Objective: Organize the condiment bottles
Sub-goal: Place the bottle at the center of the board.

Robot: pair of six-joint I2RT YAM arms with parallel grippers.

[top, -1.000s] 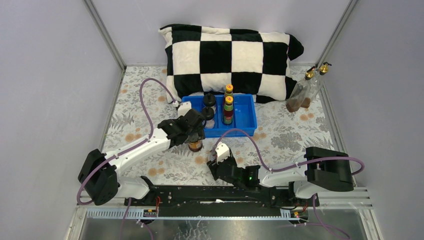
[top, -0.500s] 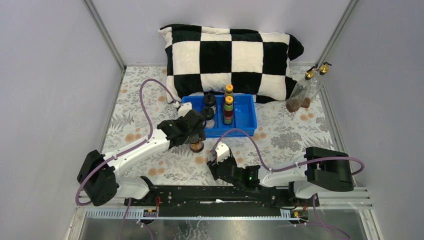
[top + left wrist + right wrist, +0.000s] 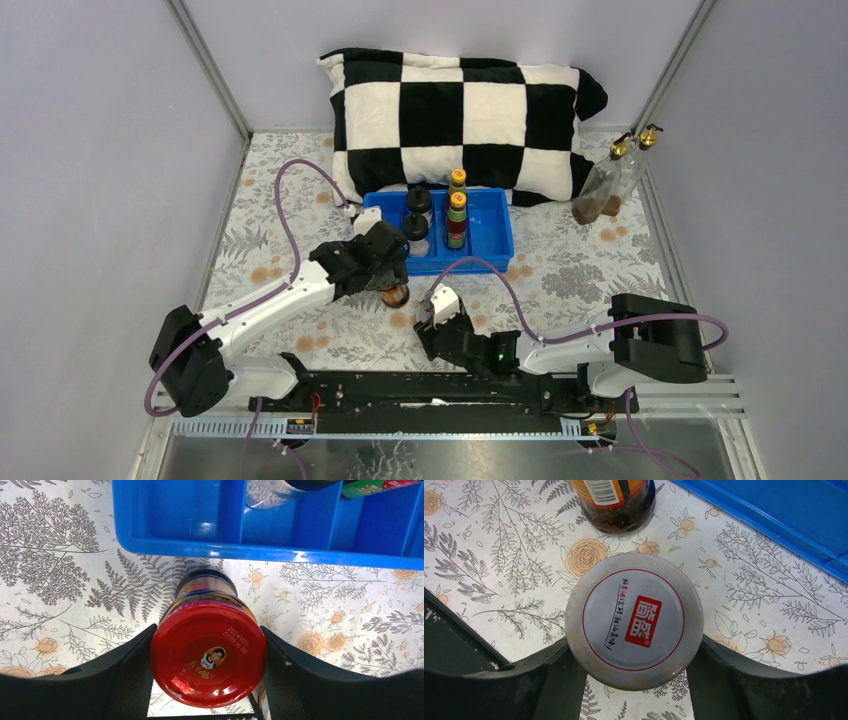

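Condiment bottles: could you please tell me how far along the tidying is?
Done: two black-capped jars and two yellow-capped bottles stand in the blue tray. In hand: left fingers grip the red-lidded jar, right fingers the white-lidded jar. Remaining: two gold-spouted bottles by the far right wall.

- Pale lilac-grey walls (image 3: 100, 150) close in the left, far and right sides, plain and evenly lit.
- Metal posts (image 3: 210, 70) run up both far corners.
- The surface (image 3: 270, 190) wears a fern-and-flower print cloth.
- A plump black-and-white checked pillow (image 3: 460, 100) lies against the far wall.
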